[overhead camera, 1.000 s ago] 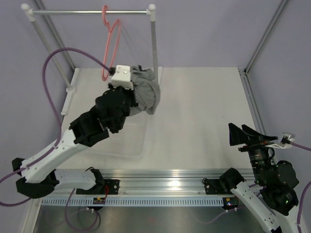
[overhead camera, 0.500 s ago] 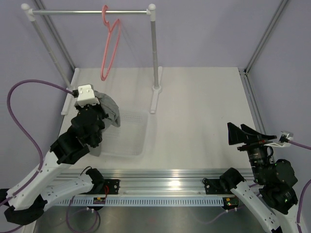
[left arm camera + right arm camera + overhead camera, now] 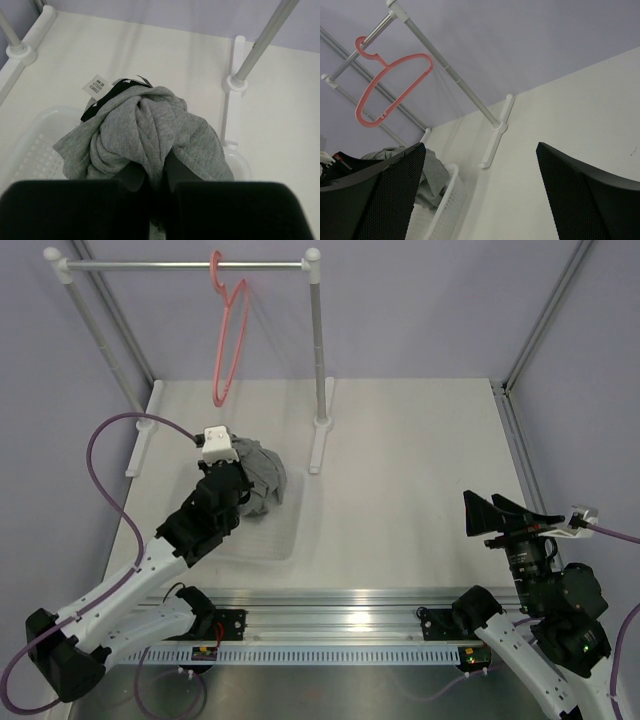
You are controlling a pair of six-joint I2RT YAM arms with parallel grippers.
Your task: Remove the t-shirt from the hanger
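T-shirt (image 3: 150, 135): grey, crumpled into a ball, white label showing. It is off the hanger (image 3: 230, 335) and sits left of centre in the top view, over a white basket (image 3: 272, 540). Hanger hangs bare on the rail (image 3: 180, 264), upper left. Left hand (image 3: 156, 180) pinches the cloth, arm stretched forward. Right hand (image 3: 480, 190) is spread, lower right.

**Left jaws hemmed in, right jaws facing open table**

The bunched t-shirt (image 3: 150, 125) is filling the left gripper (image 3: 156, 175) and blocking the way straight ahead of its jaws. The white basket (image 3: 27, 150) is sitting beneath them, and the rail's post (image 3: 262, 42) is rising ahead to their right. Ahead of the right gripper (image 3: 480, 190), its jaws spread wide, bare table (image 3: 580, 115) is stretching to the rail foot (image 3: 497, 127). The hanger (image 3: 390, 80) is hanging high beyond.
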